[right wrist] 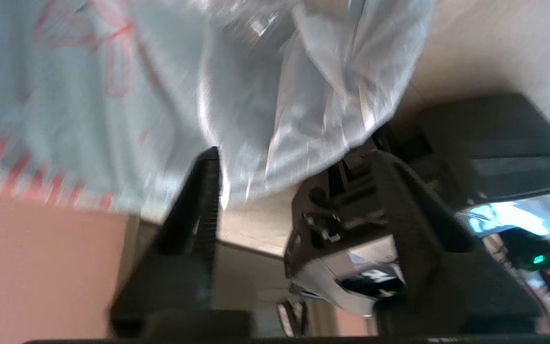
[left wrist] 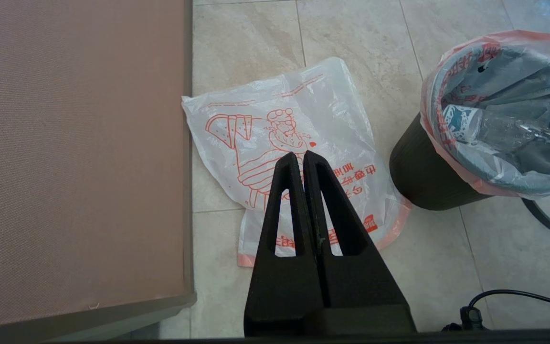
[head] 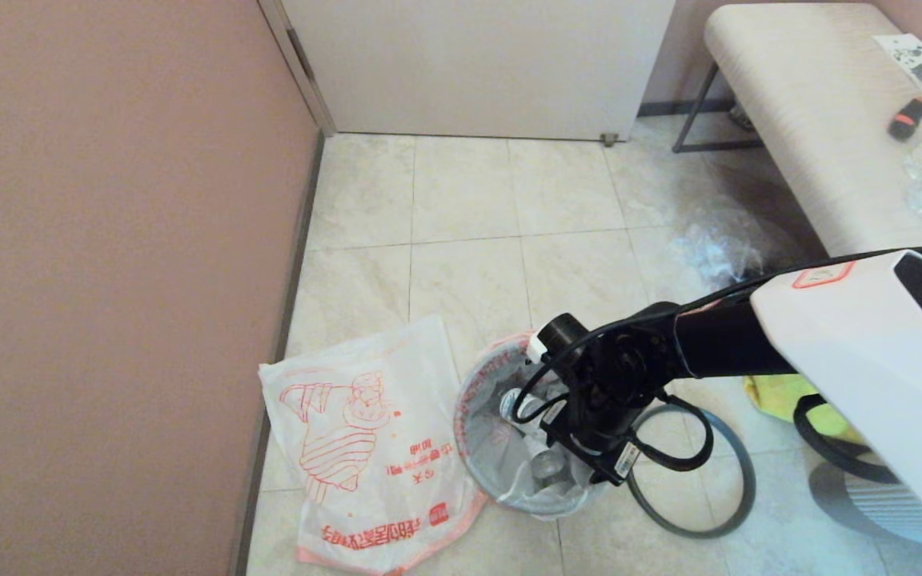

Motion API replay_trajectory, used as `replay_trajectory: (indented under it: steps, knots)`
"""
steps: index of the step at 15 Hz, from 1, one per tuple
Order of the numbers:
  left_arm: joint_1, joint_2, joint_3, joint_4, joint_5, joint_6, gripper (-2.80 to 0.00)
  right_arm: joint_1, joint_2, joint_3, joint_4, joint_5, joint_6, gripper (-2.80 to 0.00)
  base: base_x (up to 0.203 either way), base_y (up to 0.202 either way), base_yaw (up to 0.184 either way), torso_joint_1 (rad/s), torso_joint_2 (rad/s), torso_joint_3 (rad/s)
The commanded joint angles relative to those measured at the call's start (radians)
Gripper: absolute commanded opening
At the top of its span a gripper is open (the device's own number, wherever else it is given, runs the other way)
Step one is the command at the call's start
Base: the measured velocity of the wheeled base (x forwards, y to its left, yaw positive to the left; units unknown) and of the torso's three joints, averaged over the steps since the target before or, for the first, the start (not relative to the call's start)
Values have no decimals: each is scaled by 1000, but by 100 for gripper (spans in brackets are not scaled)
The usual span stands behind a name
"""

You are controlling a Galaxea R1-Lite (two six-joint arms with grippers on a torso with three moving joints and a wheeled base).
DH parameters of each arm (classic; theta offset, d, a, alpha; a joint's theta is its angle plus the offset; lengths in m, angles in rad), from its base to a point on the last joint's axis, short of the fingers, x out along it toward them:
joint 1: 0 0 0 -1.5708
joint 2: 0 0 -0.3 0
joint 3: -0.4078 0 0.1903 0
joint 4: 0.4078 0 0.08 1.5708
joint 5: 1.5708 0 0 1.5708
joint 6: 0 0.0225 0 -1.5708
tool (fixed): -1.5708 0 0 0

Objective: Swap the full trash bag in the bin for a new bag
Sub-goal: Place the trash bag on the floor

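The full trash bag (head: pixel 493 432) sits in the black bin (left wrist: pixel 423 172), its pink edge folded over the top and clear bottles showing inside (left wrist: pixel 494 129). My right arm reaches over the bin. The right gripper (right wrist: pixel 296 155) stands open at the bag's near edge, with a fold of white plastic (right wrist: pixel 265 143) hanging between its fingers. The grey hoop (head: pixel 737 472) lies on the floor right of the bin. The new bag (head: pixel 365 448) lies flat on the tiles left of the bin. My left gripper (left wrist: pixel 300 154) hovers shut above the new bag (left wrist: pixel 303 100), holding nothing.
A pink wall (head: pixel 109 280) borders the left, close to the new bag. A yellow tote (head: pixel 781 396) lies right of the hoop. A clear plastic bag (head: pixel 717 240) sits by a padded bench (head: pixel 813 120). Open tiles stretch toward the white door (head: pixel 477 64).
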Motion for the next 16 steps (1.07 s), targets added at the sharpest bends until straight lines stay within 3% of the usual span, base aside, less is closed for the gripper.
replay_trajectory:
  steps: [1,4,5,8,13,15,16]
  knots:
    - [0,0,0,0,0,-1,-280,14,-93,30,6,-3,-21,0,0,0,0,0,0,0]
    - [0,0,0,0,0,-1,-280,-9,-216,97,7,-4,-169,0,0,0,0,0,0,0]
    - [0,0,0,0,0,-1,-280,-26,-244,108,2,-1,-256,-280,0,0,0,0,0,0]
    - [0,0,0,0,0,0,-280,-78,-236,49,-39,-6,-470,-280,0,0,0,0,0,0]
    - [0,0,0,0,0,0,-280,-128,-136,-52,-34,-26,-721,-280,0,0,0,0,0,0]
    - [0,0,0,0,0,-1,-280,-131,-97,-70,-36,-139,-779,-280,0,0,0,0,0,0]
    - [0,0,0,0,0,-1,-280,-137,-76,-81,-41,-196,-853,-280,0,0,0,0,0,0]
